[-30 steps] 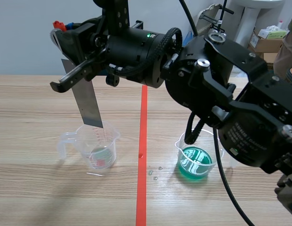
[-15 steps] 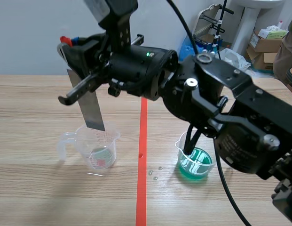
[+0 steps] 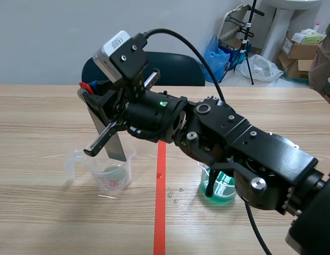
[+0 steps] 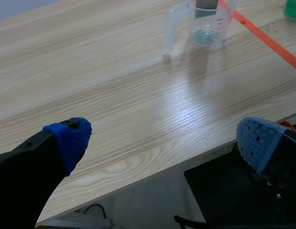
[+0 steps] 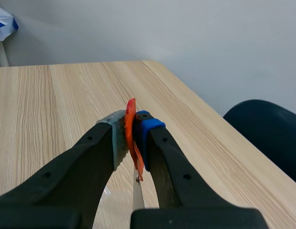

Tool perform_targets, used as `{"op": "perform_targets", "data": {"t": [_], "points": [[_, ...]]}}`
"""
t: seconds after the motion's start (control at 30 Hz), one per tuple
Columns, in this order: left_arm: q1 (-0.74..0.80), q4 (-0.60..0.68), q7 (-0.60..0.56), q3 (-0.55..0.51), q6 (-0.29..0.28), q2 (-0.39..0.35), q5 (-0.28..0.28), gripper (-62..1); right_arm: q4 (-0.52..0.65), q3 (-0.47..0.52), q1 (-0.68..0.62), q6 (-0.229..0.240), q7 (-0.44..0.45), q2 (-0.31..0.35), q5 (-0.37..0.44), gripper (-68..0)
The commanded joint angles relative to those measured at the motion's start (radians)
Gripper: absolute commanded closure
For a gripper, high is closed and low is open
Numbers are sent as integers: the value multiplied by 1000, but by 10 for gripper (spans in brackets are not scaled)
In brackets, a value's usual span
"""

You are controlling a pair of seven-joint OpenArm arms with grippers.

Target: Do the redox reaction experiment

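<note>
Scene view: your right gripper [image 5: 131, 141], clamped on the thin grey metal strip [image 3: 116, 148], has lowered it into the clear plastic measuring beaker [image 3: 103, 171]; left gripper [image 4: 163, 138] gapes wide.

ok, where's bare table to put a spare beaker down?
Bare wood left of the clear measuring cup, and along the table near edge before both cups. Crowded: right gripper holds a metal strip in that cup; beaker of green liquid is partly hidden by its arm.
</note>
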Motion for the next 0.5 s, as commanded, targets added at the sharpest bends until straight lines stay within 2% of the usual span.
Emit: {"op": "perform_targets", "data": {"t": [0.0,0.37,0.47], "points": [[1,16,-17,4,-2,-3,-7,-623,7,6,12,0,41,-11,-15,-15],[1,16,-17,4,-2,-3,-7,-623,-64,6,12,1,171,-20,-186,-15],[1,16,-17,4,-2,-3,-7,-623,-84,6,12,1,188,-20,-196,-15]]}}
